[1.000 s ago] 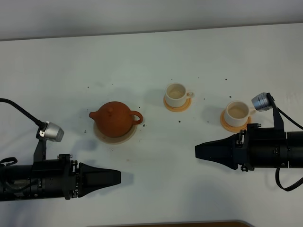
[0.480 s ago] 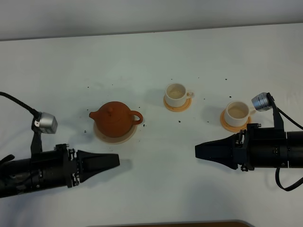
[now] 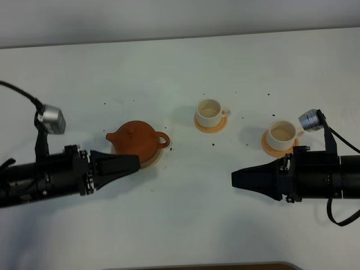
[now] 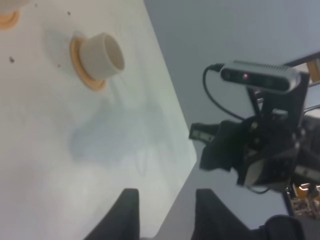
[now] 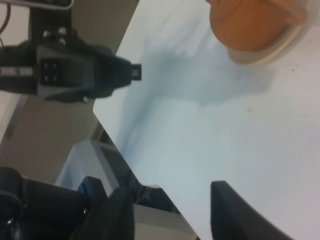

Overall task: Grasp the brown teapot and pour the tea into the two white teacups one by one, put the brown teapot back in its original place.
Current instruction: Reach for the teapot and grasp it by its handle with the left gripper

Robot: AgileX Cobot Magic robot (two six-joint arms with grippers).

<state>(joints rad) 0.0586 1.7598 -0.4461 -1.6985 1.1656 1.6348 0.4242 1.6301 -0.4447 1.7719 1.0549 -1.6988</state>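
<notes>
White table (image 3: 180,73) bears the brown teapot (image 3: 136,140) and two white teacups (image 3: 209,112) (image 3: 281,133).

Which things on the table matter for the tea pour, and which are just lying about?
In the job:
brown teapot
pale tan disc under it
middle white teacup
right white teacup

Just there:
orange coaster under the middle cup
orange coaster under the right cup
dark specks scattered about
</notes>
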